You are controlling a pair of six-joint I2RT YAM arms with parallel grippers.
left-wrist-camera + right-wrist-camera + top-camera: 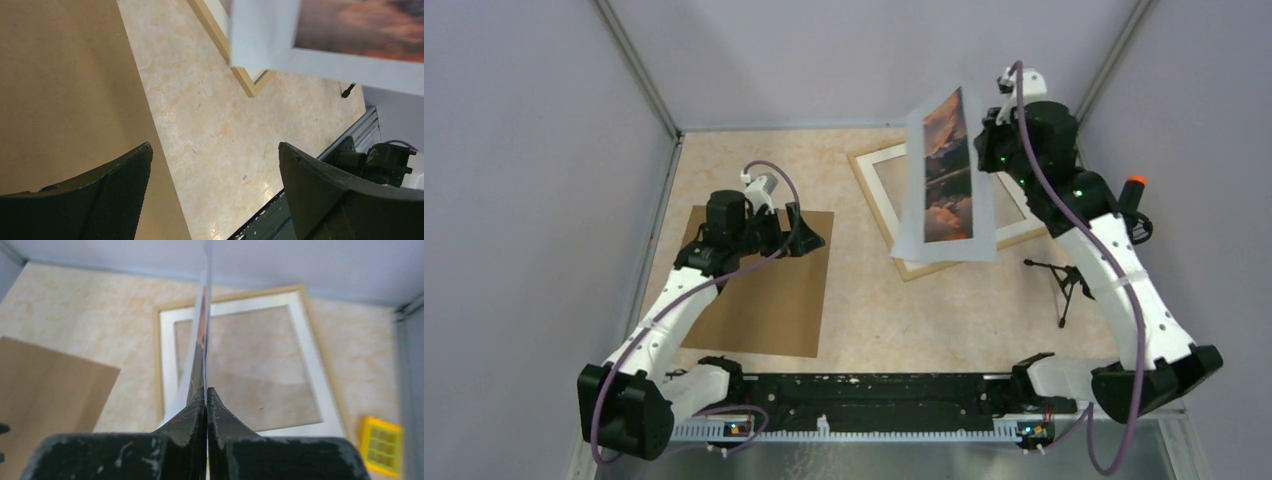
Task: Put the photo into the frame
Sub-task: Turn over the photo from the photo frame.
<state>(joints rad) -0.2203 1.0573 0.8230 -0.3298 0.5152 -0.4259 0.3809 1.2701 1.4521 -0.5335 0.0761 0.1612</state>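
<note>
The photo (949,170), an orange and dark landscape print with a white margin, hangs tilted in the air above the frame (924,268). My right gripper (990,135) is shut on its far right edge. In the right wrist view the photo (202,330) shows edge-on, pinched between the closed fingers of the right gripper (206,390). Below it lies the light wood frame (250,292) with a white mat (167,350) inside. My left gripper (809,232) stands open and holds nothing. It hovers at the edge of a brown board (60,75), its fingers wide apart (215,147). A corner of the photo (360,30) and of the frame (215,30) show beyond it.
The brown backing board (769,290) lies flat at the left under the left arm. A small black tripod (1064,280) stands right of the frame, near the right arm. A yellow gridded object (381,445) sits by the right wall. Grey walls close in three sides.
</note>
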